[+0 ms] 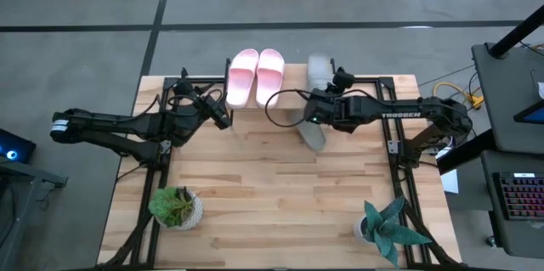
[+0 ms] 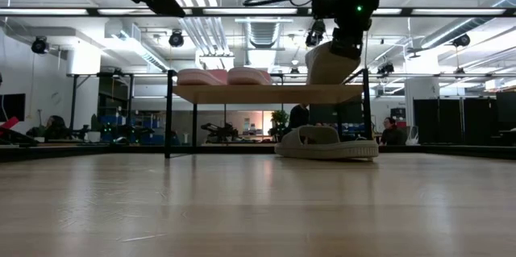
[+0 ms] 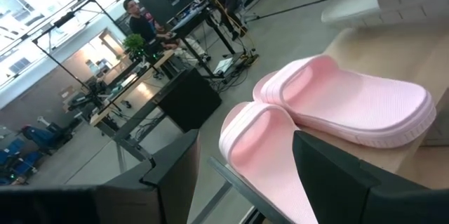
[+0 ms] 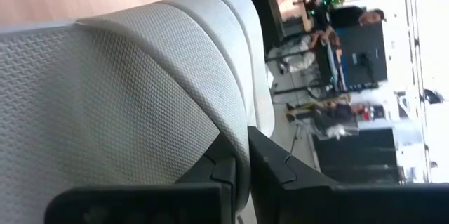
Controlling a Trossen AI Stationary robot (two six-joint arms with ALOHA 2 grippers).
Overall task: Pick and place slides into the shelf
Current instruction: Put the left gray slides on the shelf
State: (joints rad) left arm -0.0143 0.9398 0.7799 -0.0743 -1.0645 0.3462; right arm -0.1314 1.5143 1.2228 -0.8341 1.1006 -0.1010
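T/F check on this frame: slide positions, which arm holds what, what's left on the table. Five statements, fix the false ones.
1. Both pink slides sit on the shelf. True.
2. The right gripper holds a grey slide at the shelf top. True.
3. The left gripper holds a pink slide. False: it is open and holds nothing.
4. No slide remains on the tabletop. False: a second grey slide lies there.
5. Both potted plants stand on the shelf. False: they stand on the table's near corners.
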